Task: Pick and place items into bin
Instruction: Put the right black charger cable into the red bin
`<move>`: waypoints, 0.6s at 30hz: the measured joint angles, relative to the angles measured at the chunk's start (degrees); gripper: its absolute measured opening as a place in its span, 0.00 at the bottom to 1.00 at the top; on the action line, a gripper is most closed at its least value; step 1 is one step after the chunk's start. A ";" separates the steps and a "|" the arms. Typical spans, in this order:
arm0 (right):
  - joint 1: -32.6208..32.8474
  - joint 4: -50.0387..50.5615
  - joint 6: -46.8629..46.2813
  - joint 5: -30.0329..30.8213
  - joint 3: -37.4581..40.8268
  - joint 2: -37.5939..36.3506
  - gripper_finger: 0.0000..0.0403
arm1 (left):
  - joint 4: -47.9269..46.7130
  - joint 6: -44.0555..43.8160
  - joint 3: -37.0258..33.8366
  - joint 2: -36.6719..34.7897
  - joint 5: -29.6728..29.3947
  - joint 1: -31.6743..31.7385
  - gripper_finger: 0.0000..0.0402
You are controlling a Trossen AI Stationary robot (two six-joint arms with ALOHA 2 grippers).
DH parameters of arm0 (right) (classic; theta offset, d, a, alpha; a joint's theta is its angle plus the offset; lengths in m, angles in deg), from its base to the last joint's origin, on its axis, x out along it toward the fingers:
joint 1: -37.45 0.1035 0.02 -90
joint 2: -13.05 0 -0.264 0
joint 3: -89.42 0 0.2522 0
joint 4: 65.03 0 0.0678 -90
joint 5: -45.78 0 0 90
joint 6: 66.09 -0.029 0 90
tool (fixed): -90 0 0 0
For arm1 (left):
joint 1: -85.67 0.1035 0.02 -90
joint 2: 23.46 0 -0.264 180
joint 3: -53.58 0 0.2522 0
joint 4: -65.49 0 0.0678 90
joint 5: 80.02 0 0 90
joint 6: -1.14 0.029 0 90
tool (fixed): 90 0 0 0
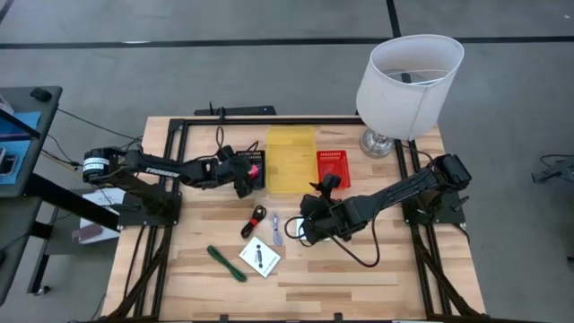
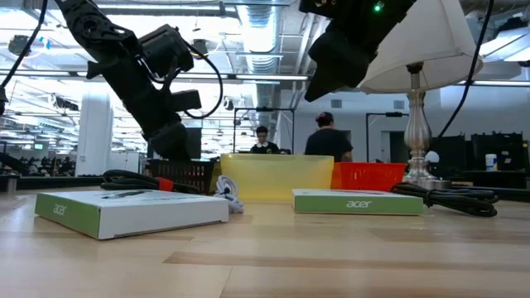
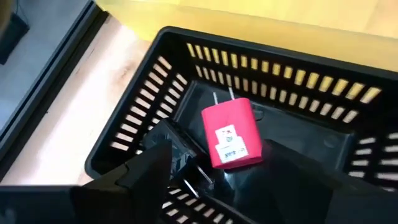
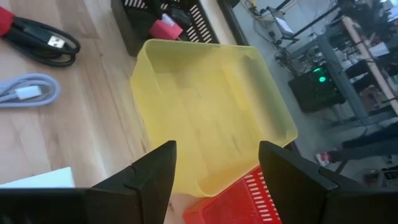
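My left gripper (image 1: 244,182) hangs open over the black slotted basket (image 3: 155,81). A red charger block (image 3: 231,134) and a black charger block (image 3: 177,144) lie on the basket floor. My right gripper (image 4: 214,171) is open and empty above the near side of the yellow bin (image 4: 211,106), seen in the high view as the yellow bin (image 1: 290,160). On the table lie a red-black cord (image 1: 254,220), a pale cord (image 1: 275,229), a green stick (image 1: 226,262) and a white card (image 1: 260,258). The low view shows two white flat boxes (image 2: 132,211) (image 2: 356,201).
A red basket (image 1: 334,168) stands right of the yellow bin. The white-shaded lamp (image 1: 408,76) stands at the far right corner. A thick black cable (image 2: 447,197) lies near my right gripper. People stand in the room beyond the table.
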 joint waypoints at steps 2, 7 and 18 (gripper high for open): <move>0.00 0.00 -0.01 -1.06 0.00 0.00 0.56 | -0.17 0.87 0.00 -0.02 -0.04 -0.48 0.60; -0.01 -0.07 -2.12 -1.76 0.00 0.00 0.56 | -5.55 0.72 2.13 -2.42 -0.11 -1.77 0.60; 0.45 2.70 -12.02 -2.26 0.00 0.00 0.56 | -18.75 -5.83 9.14 -18.69 0.04 -7.48 0.60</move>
